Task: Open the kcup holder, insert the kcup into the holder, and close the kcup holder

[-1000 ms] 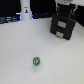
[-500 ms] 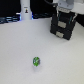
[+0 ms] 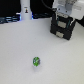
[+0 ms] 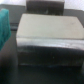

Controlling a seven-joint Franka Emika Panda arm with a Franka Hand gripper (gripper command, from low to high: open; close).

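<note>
Exterior view, the rack: we see the black rack [image 3: 63, 27] at the far side of the white table [image 3: 20, 50], toward the exterior view's right, with the arm above it.
Exterior view, the gripper: the gripper [image 3: 63, 13] hangs at the top of the rack; its fingers blur into the black box, so we cannot tell whether it is spread, clenched or grasping anything.
Exterior view, the pod: the small green pod [image 3: 36, 61] sits alone on the table, well apart from the rack and nearer the camera.
Exterior view, the step: we judge the drawer is not yet open, so opening comes first and the pod waits.
Wrist view, the surface: a pale rectangular block [image 4: 48, 35] fills the frame, very close and blurred; we take it for part of the rack, likely a drawer handle, but cannot be sure.
Wrist view, the fingers: one teal finger shows, blurred, at the left edge.
Wrist view, our advice: we should centre on the handle, grip it squarely, then pull straight out so the light rack does not slide or tip.
</note>
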